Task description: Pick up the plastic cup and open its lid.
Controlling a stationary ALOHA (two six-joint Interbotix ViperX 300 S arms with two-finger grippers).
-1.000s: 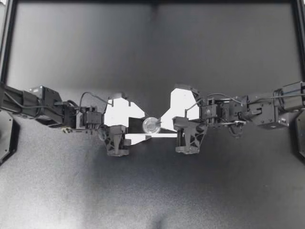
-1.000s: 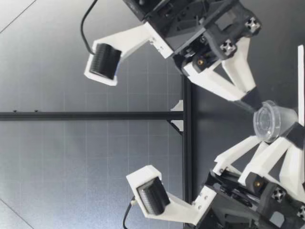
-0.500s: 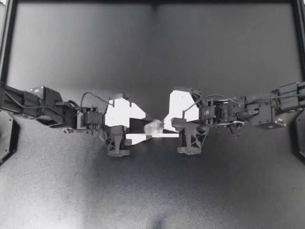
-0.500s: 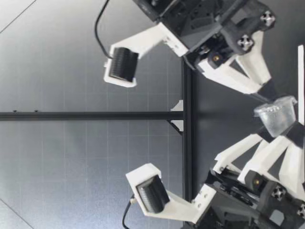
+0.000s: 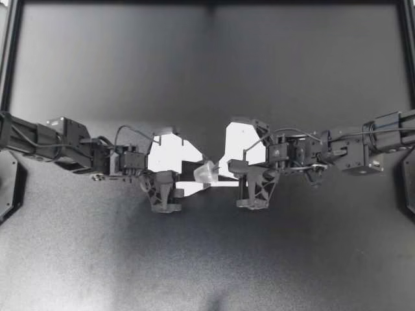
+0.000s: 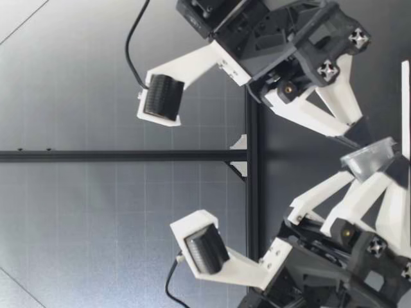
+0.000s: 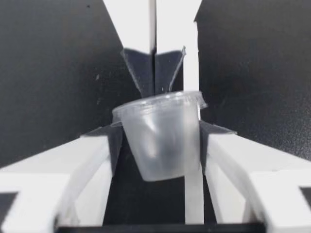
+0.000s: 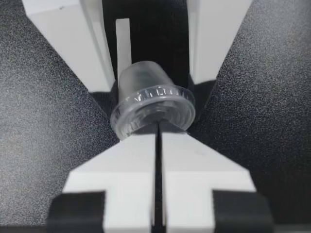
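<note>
My left gripper (image 5: 200,173) pinches the small clear plastic cup (image 5: 206,172) by its sides, holding it tilted between my two arms over the black table (image 5: 207,259). My right gripper (image 5: 218,170) has its fingers pressed together, with the tips at the rim of the clear round lid (image 8: 153,110). I cannot tell whether they catch it.

right gripper (image 8: 158,131): fingers pressed together, tips at the lid (image 8: 153,110) rim. plastic cup (image 8: 143,76) at its twelve o'clock, clamped between left gripper (image 8: 154,90) fingers.
</note>
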